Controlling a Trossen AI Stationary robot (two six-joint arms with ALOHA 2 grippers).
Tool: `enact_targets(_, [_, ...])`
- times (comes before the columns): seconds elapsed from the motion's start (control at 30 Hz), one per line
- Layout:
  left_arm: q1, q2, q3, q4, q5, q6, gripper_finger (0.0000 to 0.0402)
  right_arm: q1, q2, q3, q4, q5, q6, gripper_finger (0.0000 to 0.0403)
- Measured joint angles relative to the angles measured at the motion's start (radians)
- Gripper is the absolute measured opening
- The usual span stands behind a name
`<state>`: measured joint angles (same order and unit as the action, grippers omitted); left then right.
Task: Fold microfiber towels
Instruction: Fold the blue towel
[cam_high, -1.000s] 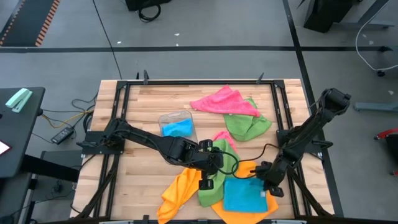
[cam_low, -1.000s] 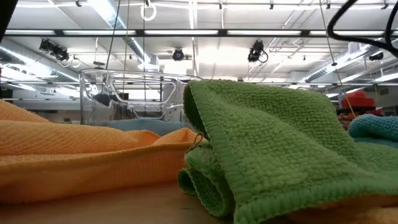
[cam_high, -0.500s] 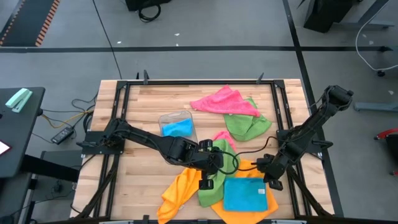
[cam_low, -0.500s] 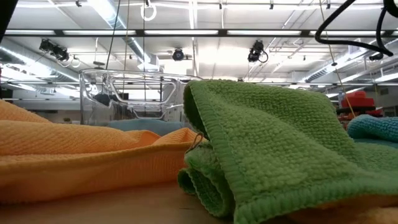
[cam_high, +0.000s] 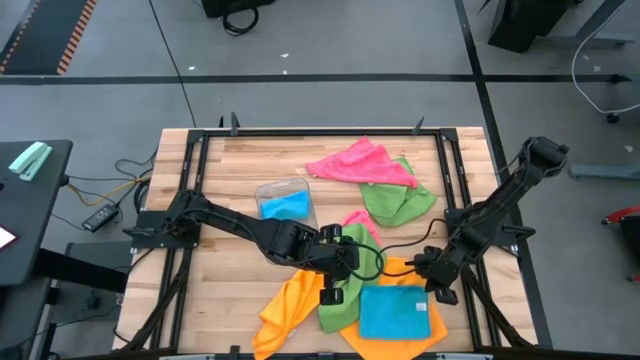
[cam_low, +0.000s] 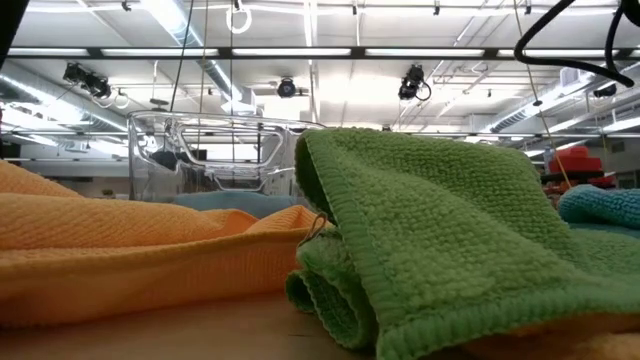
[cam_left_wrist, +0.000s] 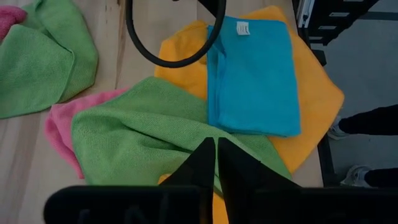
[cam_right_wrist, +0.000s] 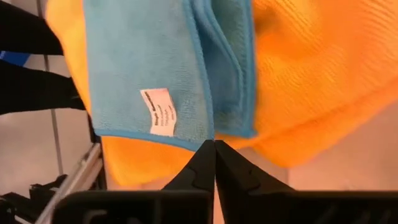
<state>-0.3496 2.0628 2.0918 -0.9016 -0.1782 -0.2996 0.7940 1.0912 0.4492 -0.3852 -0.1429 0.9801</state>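
Observation:
A sky blue towel (cam_high: 393, 312) (cam_right_wrist: 155, 62) lies folded flat on a spread orange towel (cam_high: 412, 340) at the near right. My right gripper (cam_high: 440, 292) (cam_right_wrist: 214, 146) is shut and hovers just off the blue towel's right edge, with nothing in it. A crumpled green towel (cam_high: 340, 305) (cam_left_wrist: 143, 130) overlaps another orange towel (cam_high: 283, 315). My left gripper (cam_high: 329, 294) (cam_left_wrist: 216, 146) hangs shut above the green one and holds nothing. A pink towel (cam_high: 360, 162) and a second green towel (cam_high: 400, 200) lie bunched at the far side.
A clear plastic tray (cam_high: 285, 198) (cam_low: 210, 150) with a blue cloth in it stands left of centre. Another pink towel (cam_high: 362, 222) (cam_left_wrist: 59, 124) peeks out under the green one. Black frame rails (cam_high: 455, 190) run along the table's sides. Bare wood (cam_high: 230, 260) shows at the left.
My right gripper has drawn back from the blue towel's right edge toward the table's far edge. The blue towel stays folded flat on the orange one.

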Motion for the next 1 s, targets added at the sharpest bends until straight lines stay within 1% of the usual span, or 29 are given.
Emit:
enact_targets(0.2, [0.005,0.0,0.0,0.0,0.0,0.0,0.0035,0.0,-0.056,0.0,-0.127,0.051,0.006,0.0004])
enact_targets(0.4, [0.017,0.0,0.0,0.0,0.0,-0.003,0.0028,0.0,-0.064,0.0,-0.119,0.061,-0.045,0.0004])
enact_targets(0.47, [0.017,0.0,0.0,0.001,0.0,-0.003,0.0025,0.0,-0.064,0.0,-0.104,0.064,-0.054,0.0011])
enact_targets(0.67, [0.016,0.0,0.0,0.022,0.0,-0.003,0.0028,-0.008,-0.054,0.0,-0.145,0.103,-0.056,0.0065])
enact_targets(0.83, [0.017,0.008,-0.009,0.067,-0.001,-0.005,0.0037,-0.066,-0.084,0.006,-0.19,0.023,-0.056,0.012])
enact_targets(0.87, [0.014,0.011,-0.022,0.084,0.0,-0.008,0.004,-0.075,-0.094,0.013,-0.21,0.022,-0.056,0.013])
enact_targets(0.93, [0.009,0.013,-0.07,0.114,0.0,-0.024,0.0046,-0.081,-0.121,0.021,-0.238,0.056,-0.055,0.0144])
enact_targets(1.0, [0.008,0.013,-0.139,0.201,0.0,-0.053,0.0053,-0.08,-0.153,0.021,-0.236,0.112,-0.038,0.0154])
